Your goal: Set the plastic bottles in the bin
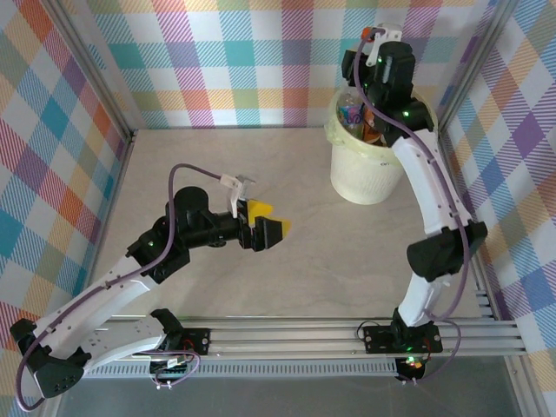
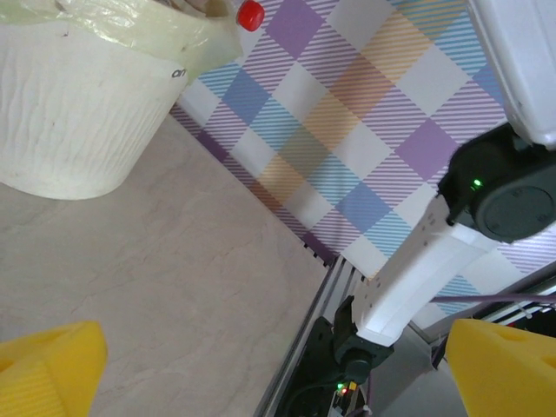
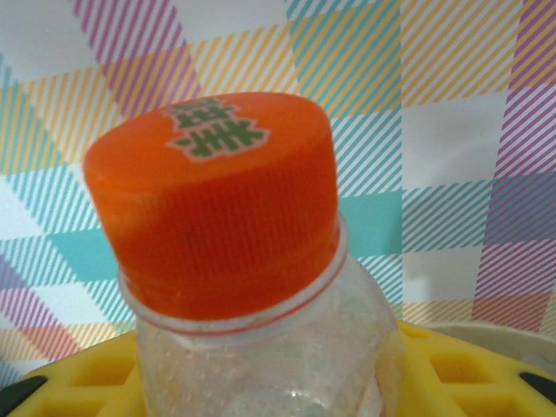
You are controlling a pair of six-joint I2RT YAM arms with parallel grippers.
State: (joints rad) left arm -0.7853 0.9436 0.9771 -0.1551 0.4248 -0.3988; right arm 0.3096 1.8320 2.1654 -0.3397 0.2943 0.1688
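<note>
The bin is a cream bucket with a yellowish liner, standing at the back right of the table. Several plastic bottles with coloured labels lie inside it. My right gripper hovers over the bin's mouth, shut on a clear plastic bottle with an orange cap; its yellow fingers flank the bottle's shoulder. My left gripper hangs open above the middle of the table with nothing between its yellow fingers. The left wrist view has the bin at upper left with a red cap above its rim.
Plaid walls enclose the table on the left, back and right. An aluminium rail runs along the near edge and carries both arm bases. The right arm's white link rises from that rail.
</note>
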